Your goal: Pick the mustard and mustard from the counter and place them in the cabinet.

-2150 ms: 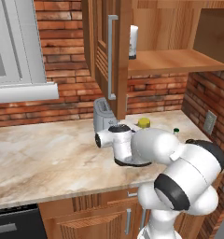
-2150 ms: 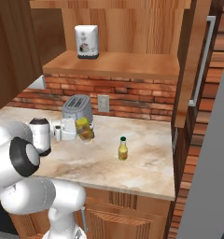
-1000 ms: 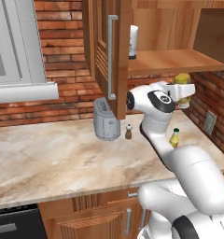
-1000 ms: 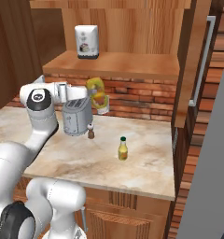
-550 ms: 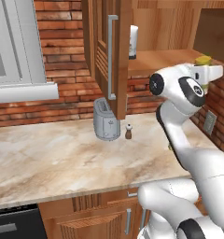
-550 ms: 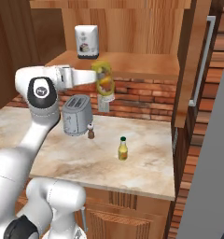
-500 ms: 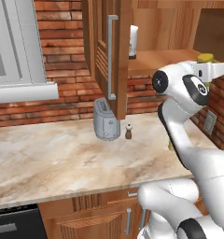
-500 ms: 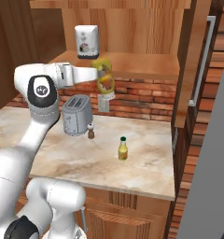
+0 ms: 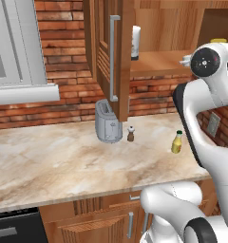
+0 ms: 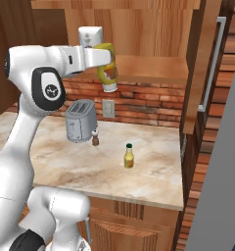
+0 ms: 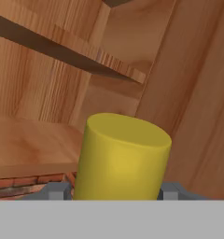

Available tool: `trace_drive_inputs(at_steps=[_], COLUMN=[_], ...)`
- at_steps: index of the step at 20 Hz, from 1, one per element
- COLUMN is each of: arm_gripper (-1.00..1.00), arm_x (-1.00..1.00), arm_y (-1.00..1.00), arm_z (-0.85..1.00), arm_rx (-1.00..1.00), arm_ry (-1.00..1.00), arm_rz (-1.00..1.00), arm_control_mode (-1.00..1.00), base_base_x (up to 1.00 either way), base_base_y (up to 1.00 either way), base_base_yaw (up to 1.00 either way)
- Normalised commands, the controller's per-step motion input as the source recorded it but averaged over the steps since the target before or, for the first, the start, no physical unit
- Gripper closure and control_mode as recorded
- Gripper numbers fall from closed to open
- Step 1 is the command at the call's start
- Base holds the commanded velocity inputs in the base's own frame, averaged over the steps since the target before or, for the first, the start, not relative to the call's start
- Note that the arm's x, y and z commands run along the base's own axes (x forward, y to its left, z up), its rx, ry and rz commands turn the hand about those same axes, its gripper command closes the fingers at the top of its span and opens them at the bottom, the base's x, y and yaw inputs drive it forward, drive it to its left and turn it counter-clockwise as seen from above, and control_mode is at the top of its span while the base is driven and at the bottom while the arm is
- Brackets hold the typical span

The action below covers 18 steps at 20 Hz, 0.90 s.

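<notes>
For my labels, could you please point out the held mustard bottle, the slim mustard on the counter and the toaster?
held mustard bottle [image 10: 107, 73]: right base view, mid-body.
slim mustard [image 10: 129, 157]: right base view, yellow body.
toaster [image 9: 108, 126]: left base view, front face.
</notes>
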Motion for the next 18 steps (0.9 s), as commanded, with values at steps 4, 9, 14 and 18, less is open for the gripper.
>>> trace_drive_inputs(at_steps=[4,9,14,18], arm_gripper=[1.0,1.0,1.0,1.0], arm_x=[-0.05,-0.07,0.09,0.37], arm_y=[0.01,0.0,0.07,0.17], arm_z=[-0.11,-0.01,0.18,0.24], arm_rx=[0.08,0.05,0.04,0.07], arm_ry=[0.05,-0.11,-0.16,-0.05], arm_rz=[0.36,0.07,0.01,0.03], arm_control_mode=[-1.0,-1.0,-1.0,-1.0], base_base_x=[0.0,0.0,0.0,0.0], base_base_y=[0.0,0.0,0.0,0.0], base_base_yaw=[0.0,0.0,0.0,0.0])
